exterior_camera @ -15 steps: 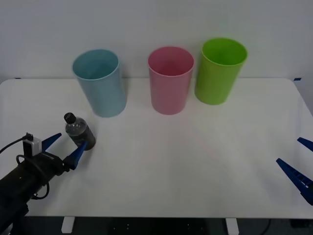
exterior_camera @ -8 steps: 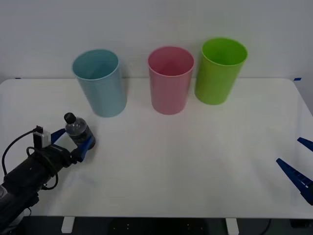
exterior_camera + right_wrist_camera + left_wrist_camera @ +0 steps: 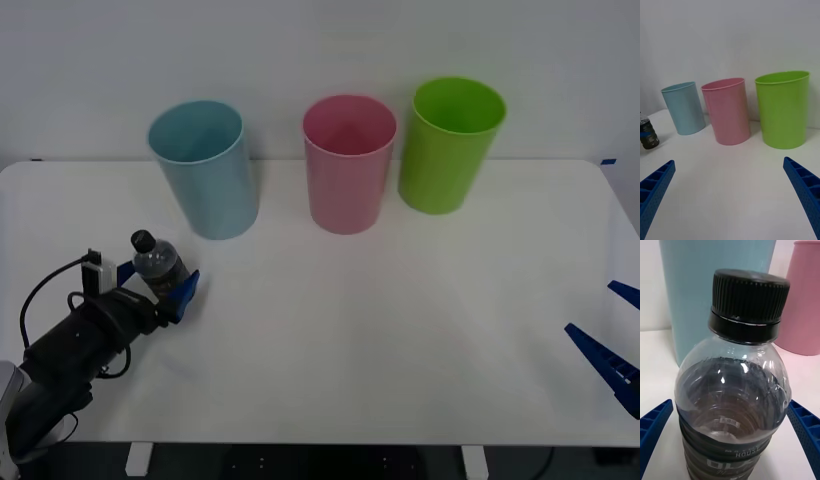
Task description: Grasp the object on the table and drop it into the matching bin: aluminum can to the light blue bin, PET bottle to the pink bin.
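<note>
The left gripper [image 3: 157, 282] has advanced from short of the small clear plastic bottle with a black screw cap [image 3: 157, 264]; its wide blue fingers [image 3: 803, 429] now flank the upright bottle on the white table [image 3: 400, 330], apparently not yet clamped. Closing comes next, then the tall pink plastic bin [image 3: 348, 165]. The right gripper [image 3: 612, 335] waits spread at the table's right edge.

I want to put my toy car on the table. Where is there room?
The table is bare between the PET bottle and the right gripper, in front of the pink bin and green bin. It is crowded where the left gripper straddles the bottle, near the light blue bin.
</note>
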Available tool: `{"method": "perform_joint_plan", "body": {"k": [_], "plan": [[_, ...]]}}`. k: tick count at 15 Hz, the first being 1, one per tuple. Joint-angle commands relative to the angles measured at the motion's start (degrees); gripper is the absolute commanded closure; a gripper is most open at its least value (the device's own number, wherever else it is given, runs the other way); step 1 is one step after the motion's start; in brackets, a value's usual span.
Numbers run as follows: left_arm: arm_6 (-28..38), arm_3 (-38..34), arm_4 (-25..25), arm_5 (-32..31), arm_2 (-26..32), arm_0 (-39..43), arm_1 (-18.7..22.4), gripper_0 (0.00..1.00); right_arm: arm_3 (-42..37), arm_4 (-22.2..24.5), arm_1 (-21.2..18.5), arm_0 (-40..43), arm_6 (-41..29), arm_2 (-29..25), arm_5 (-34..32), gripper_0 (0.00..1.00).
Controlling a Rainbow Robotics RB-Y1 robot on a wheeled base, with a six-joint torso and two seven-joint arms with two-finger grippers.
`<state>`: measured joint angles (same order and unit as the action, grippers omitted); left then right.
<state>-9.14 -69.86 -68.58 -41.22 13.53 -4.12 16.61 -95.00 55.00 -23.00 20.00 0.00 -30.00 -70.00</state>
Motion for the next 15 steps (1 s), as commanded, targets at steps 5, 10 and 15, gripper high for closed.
{"method": "perform_joint_plan", "body": {"k": [5,10,15], "plan": [[-0.26,-0.01,0.03,0.00,0.09,-0.01,0.00,1.00,0.00,0.00,0.00,0.00,0.00,0.00,0.00,0.00],[-0.35,-0.10,0.21,-0.44,0.88,0.17,0.00,1.00,0.00,0.00,0.00,0.00,0.00,0.00,0.00,0.00],[0.35,-2.64,1.17,-1.76,2.02,2.19,0.96,1.00,0.00,0.00,0.00,0.00,0.00,0.00,0.00,0.00]]}}
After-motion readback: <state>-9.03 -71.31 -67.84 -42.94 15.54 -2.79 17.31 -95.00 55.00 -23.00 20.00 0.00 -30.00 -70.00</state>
